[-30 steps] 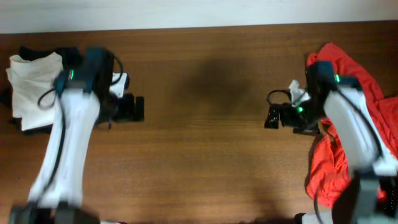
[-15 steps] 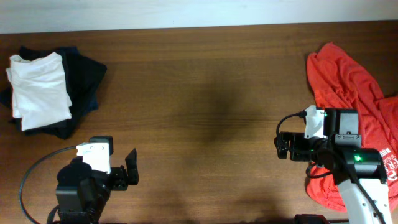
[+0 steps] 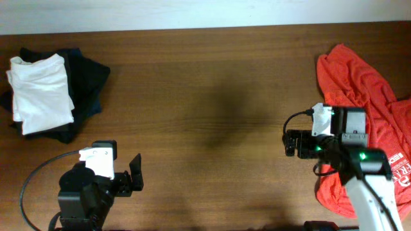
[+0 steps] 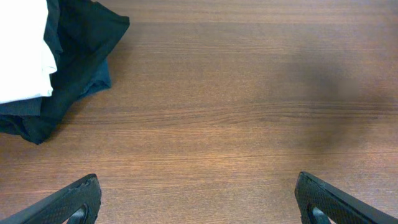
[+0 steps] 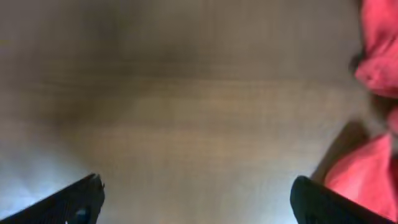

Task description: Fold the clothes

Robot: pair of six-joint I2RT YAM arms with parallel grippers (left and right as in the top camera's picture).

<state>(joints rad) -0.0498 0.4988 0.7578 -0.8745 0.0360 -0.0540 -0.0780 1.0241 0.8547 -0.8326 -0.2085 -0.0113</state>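
The white T-shirt (image 3: pixel 40 93) lies folded at the far left on top of a pile of dark garments (image 3: pixel 87 83); its print does not show. It also shows in the left wrist view (image 4: pixel 22 50), at the top left. My left gripper (image 3: pixel 135 178) is open and empty at the front left, well apart from the shirt; in its wrist view the jaws (image 4: pixel 199 205) are wide apart over bare wood. My right gripper (image 3: pixel 291 142) is open and empty at the right, and its jaws (image 5: pixel 196 199) are also over bare wood.
An orange-red T-shirt (image 3: pixel 359 83) lies crumpled at the right under and behind my right arm, and shows blurred in the right wrist view (image 5: pixel 373 56). The dark garments (image 4: pixel 81 43) spread out around the white shirt. The wooden table (image 3: pixel 212 96) fills the rest.
Both arms have pulled back from the far side toward the front; the left has left the pile with the white shirt. In the last half second the right gripper rose slightly.
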